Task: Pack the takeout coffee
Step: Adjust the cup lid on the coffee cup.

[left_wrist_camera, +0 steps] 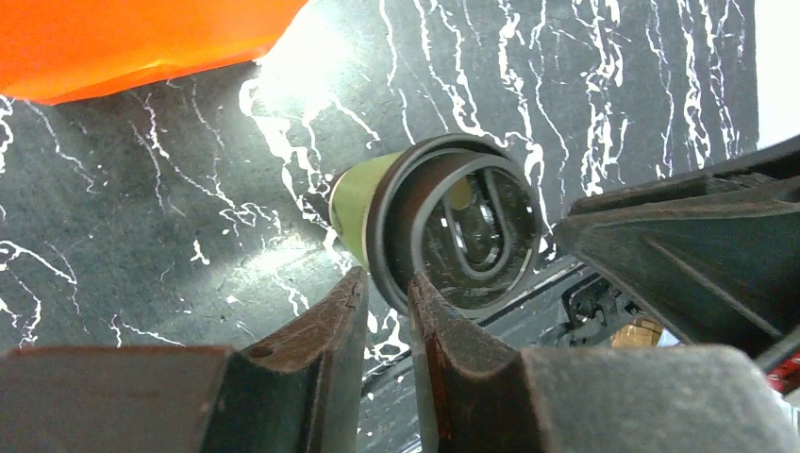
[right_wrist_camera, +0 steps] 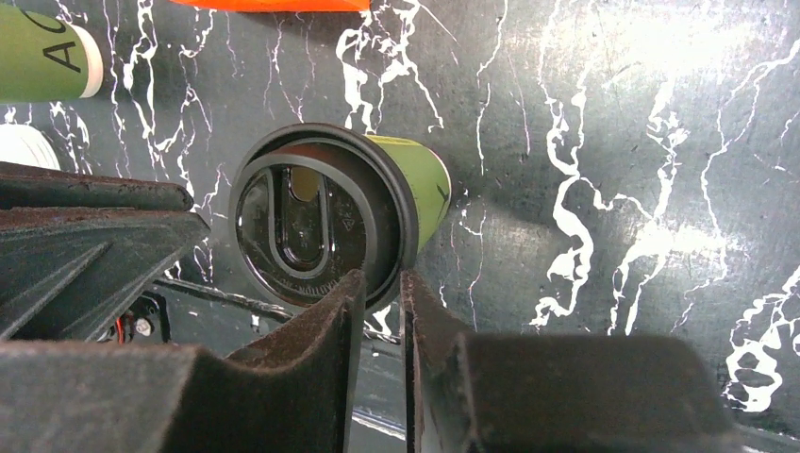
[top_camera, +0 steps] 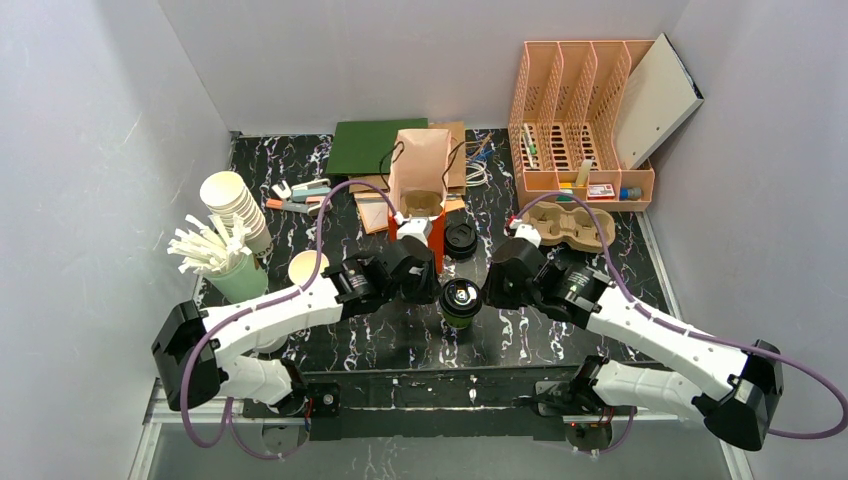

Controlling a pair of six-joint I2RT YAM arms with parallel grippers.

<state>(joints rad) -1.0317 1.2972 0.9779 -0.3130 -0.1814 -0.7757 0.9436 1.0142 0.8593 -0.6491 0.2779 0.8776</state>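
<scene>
Coffee cup (top_camera: 461, 302) stands upright with its lid on, long axis vertical, right between your two hands. Left gripper (left_wrist_camera: 387, 288) has it straight off its tips, and right gripper (right_wrist_camera: 382, 283) meets it from the opposite side. Both are equally near, tips at the lid rim. Jaws on both are nearly together, only a thin slit. Can't tell if they pinch the rim or just touch it. Paper bag (top_camera: 420, 170) lies past the left hand, so that arm looks better placed.
</scene>
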